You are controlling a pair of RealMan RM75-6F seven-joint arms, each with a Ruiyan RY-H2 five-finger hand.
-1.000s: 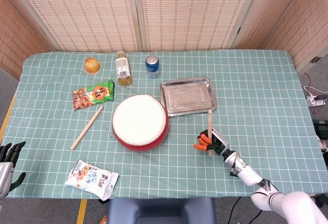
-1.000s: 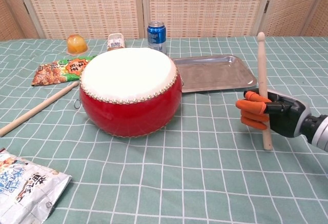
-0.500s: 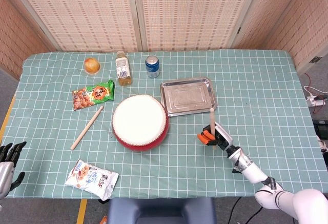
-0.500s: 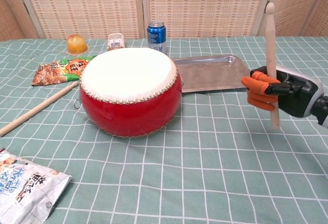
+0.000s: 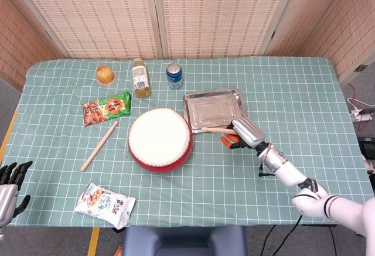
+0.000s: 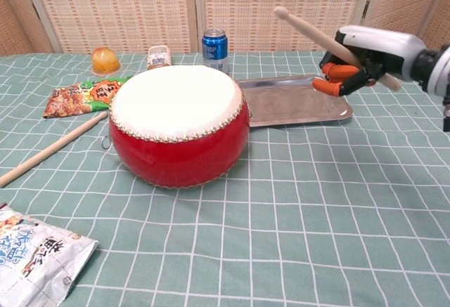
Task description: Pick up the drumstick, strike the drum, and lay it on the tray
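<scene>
Table (image 5: pixel 304 92) with a green checked cloth carries a red drum (image 5: pixel 160 139) and, just beside it to the right, a metal tray (image 5: pixel 215 109). Right hand (image 5: pixel 241 133), raised above the tray's near edge, grips a drumstick (image 6: pixel 314 32) that slants up-left toward the drum, well clear of its skin. Left hand (image 5: pixel 10 180) rests at the table's near-left edge, fingers spread, holding nothing.
</scene>
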